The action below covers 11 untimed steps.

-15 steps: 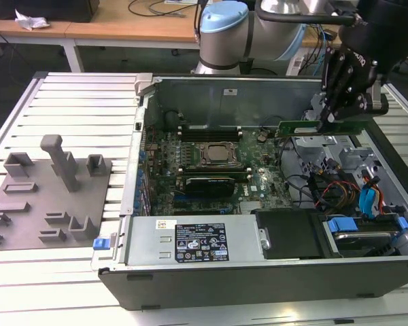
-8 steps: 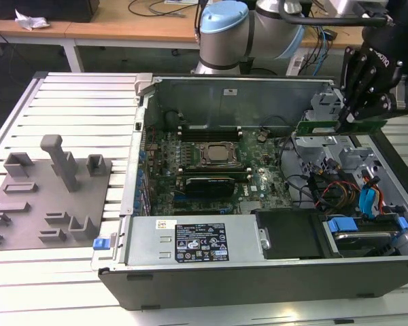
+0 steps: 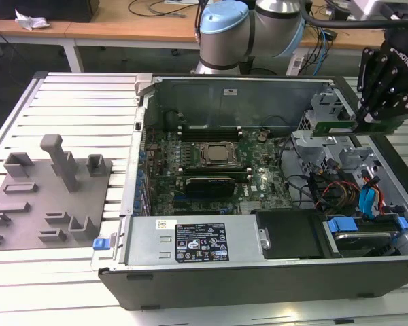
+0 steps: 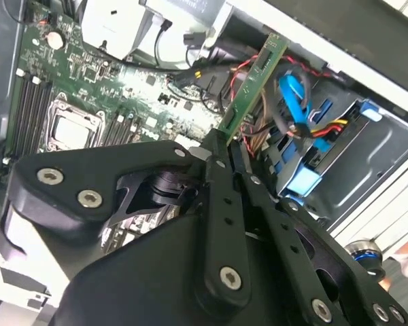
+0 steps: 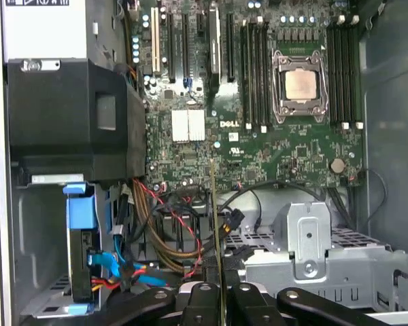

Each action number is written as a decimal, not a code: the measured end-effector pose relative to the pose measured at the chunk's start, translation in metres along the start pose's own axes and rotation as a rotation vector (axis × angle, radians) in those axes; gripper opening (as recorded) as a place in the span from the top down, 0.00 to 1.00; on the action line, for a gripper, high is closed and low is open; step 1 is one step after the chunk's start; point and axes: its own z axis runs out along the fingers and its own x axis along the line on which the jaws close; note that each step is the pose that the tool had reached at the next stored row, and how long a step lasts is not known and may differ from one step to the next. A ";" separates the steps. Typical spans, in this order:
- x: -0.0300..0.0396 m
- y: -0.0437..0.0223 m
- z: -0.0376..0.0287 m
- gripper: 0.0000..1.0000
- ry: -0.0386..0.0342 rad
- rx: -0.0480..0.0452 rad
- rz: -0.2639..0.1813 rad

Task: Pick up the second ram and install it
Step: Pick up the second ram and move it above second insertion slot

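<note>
Second ram [image 5: 213,217] (edge-on) between the fingers [image 5: 200,303] of the gripper [image 5: 221,297], motherboard [image 5: 258,153] and CPU socket [image 5: 299,85] beyond.

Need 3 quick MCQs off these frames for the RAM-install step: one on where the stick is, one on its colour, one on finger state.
1. Where is the second ram?
A. Seated in a slot beside the CPU socket
B. Held over the cabled drive end of the case, at the exterior view's right
C. Lying on the grey fixture plate

2. What colour is its board?
A. Green
B. Black
C. Blue

3. How do the fingers stand?
A. Open, clear of the stick
B. Shut on the stick
C. Shut on nothing

Answers:
1 B: the gripper holds it in the air above the cables, not in any slot.
2 A: the board reads green in the second wrist view.
3 B: both wrist views show the fingers pinching the stick.
</note>
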 end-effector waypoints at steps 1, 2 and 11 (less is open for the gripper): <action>0.0000 -0.0014 0.0000 0.86 0.0000 0.0000 0.000; -0.0001 -0.0032 0.0000 0.86 0.0000 0.0000 0.000; -0.0021 -0.0350 -0.0002 0.86 -0.0001 -0.0002 0.000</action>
